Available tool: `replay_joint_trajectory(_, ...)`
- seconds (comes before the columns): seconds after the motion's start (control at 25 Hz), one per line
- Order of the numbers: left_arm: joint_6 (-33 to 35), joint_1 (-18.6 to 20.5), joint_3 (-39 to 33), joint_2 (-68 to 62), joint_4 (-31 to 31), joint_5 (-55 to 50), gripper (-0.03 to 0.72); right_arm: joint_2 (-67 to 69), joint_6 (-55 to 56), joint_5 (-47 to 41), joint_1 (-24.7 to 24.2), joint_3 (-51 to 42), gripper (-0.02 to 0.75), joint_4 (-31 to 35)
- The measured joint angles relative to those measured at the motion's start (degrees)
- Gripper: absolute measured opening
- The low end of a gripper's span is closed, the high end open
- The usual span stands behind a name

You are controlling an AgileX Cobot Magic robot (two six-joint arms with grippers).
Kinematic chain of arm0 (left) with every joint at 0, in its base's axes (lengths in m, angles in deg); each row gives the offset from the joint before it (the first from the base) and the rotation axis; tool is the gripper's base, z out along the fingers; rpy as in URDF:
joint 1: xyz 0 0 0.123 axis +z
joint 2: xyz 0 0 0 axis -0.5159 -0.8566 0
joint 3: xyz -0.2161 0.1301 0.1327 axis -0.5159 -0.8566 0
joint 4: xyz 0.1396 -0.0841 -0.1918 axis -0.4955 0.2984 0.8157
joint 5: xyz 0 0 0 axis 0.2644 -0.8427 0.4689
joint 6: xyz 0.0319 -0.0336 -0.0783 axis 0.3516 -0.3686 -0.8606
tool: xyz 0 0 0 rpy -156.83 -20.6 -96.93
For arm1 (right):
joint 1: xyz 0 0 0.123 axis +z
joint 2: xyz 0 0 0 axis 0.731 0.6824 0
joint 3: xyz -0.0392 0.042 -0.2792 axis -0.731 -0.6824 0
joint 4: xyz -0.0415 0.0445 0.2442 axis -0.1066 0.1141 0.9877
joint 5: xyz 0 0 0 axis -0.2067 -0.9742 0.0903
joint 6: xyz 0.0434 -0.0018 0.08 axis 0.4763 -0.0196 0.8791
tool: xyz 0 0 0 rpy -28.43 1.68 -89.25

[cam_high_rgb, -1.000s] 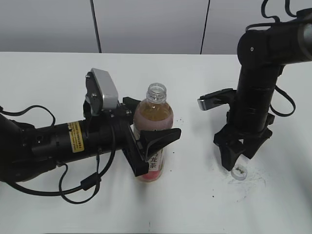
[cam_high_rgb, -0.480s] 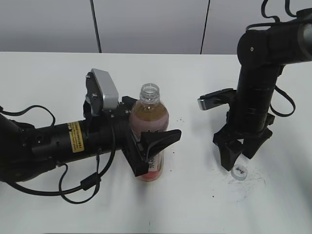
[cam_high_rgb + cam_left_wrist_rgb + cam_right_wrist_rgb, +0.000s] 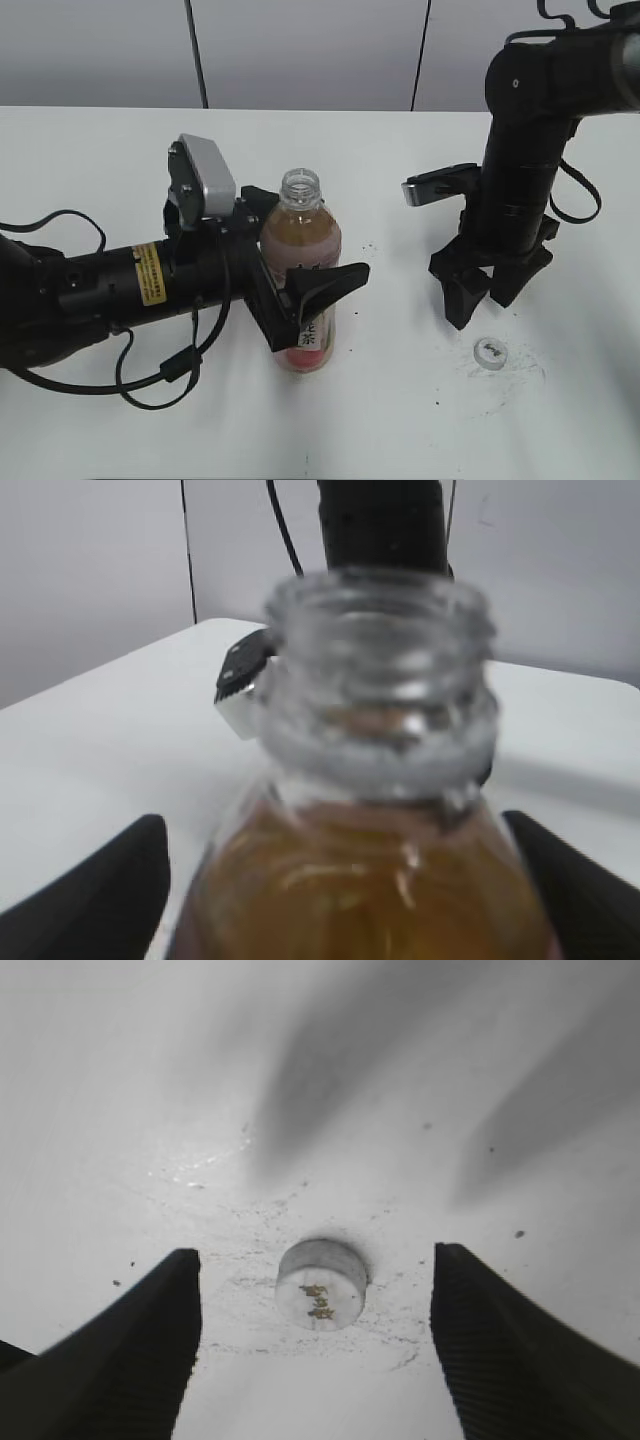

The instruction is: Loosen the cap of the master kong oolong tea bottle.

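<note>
The master kong oolong tea bottle stands left of the table's middle with amber tea inside and its neck open and uncapped. It fills the left wrist view. My left gripper is shut on the bottle's body, with a finger on each side. The small white-grey cap lies on the table at the right, dark mark up. My right gripper hangs open and empty a little above it and slightly to its left; in the right wrist view the cap lies between the spread fingers.
The white table has dark specks and scuff marks around the cap. A grey wall with dark vertical seams stands behind the far edge. A loose black cable loops beside the left arm.
The right gripper has risen away from the cap, which stays on the table. The left gripper and the bottle have shifted slightly to the left.
</note>
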Motion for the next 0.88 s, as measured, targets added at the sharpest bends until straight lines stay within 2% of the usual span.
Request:
replay_joint_trajectory(0.28, -0.47, 1.27, 0.0, 3.92, -0.06, 0.2, 0.585, 0.0, 0.68, -0.81, 0.0, 1.59, 0.536, 0.0)
replay_joint_trajectory(0.88, -2.73, 1.27, 0.0, 13.1, -0.15, 0.14, 0.585, 0.0, 0.69, -1.16, 0.0, 1.69, 0.536, -0.15)
